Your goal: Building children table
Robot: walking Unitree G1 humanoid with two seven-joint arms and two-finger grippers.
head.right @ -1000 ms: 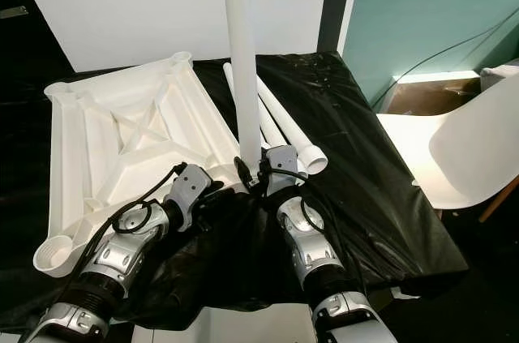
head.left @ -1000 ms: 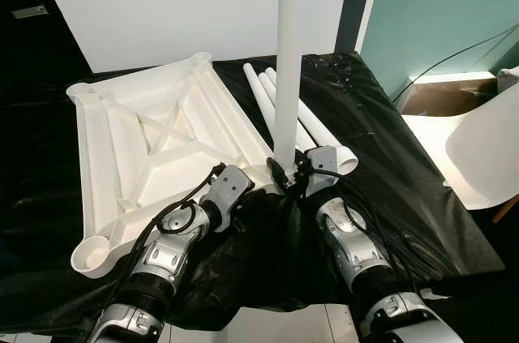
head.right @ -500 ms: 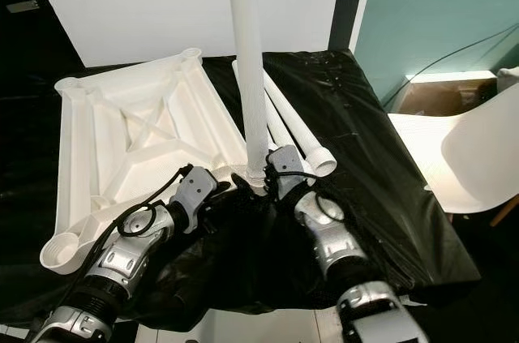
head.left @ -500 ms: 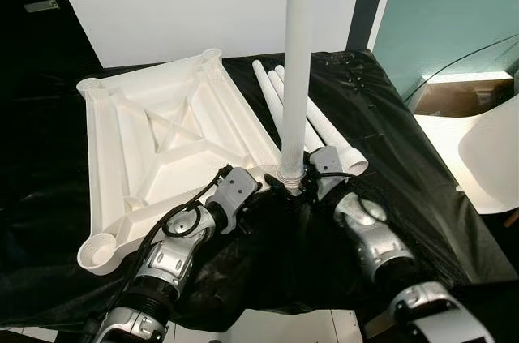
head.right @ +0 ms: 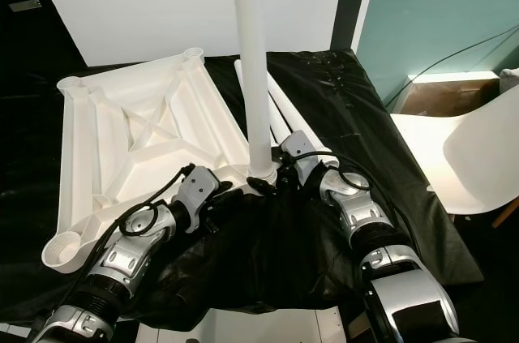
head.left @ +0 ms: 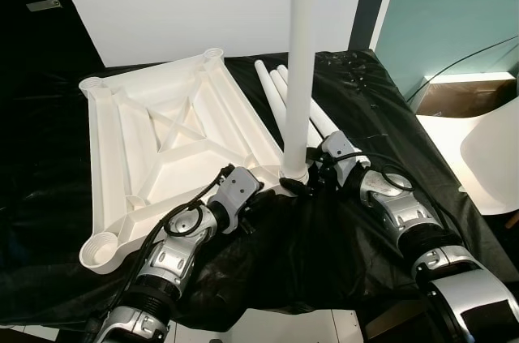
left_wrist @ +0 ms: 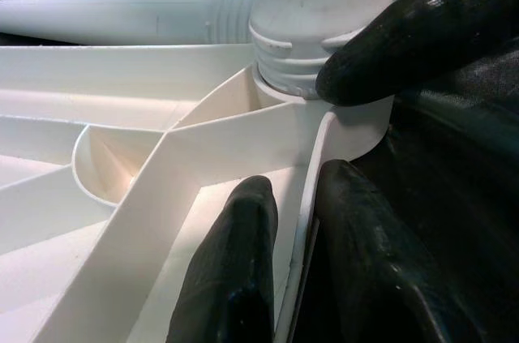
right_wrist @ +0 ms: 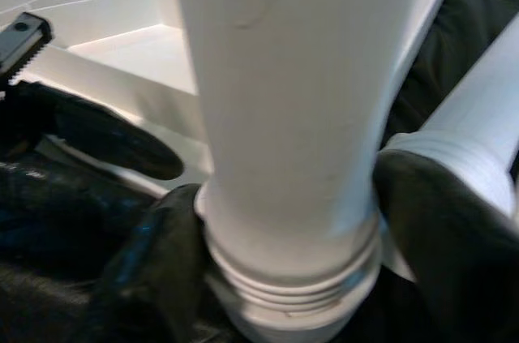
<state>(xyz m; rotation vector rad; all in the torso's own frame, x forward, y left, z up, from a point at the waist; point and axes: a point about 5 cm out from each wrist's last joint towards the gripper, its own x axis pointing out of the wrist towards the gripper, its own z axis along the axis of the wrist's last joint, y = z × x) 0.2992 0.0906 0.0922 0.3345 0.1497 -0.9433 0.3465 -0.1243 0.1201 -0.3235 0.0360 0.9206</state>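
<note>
the white table top (head.left: 162, 140) lies upside down on the black cloth (head.left: 389, 140); one table leg (head.left: 298, 75) stands straight up in the near corner socket (left_wrist: 324, 112), its long way pointing up; the right gripper (right_wrist: 284, 221) squeezes both fingers around the leg's bottom, by the screw rings; the left gripper (left_wrist: 292, 221) pinches the top's edge just beside the socket; three spare legs (head.left: 276, 96) lie behind, nearer the right arm; i can read no writing.
</note>
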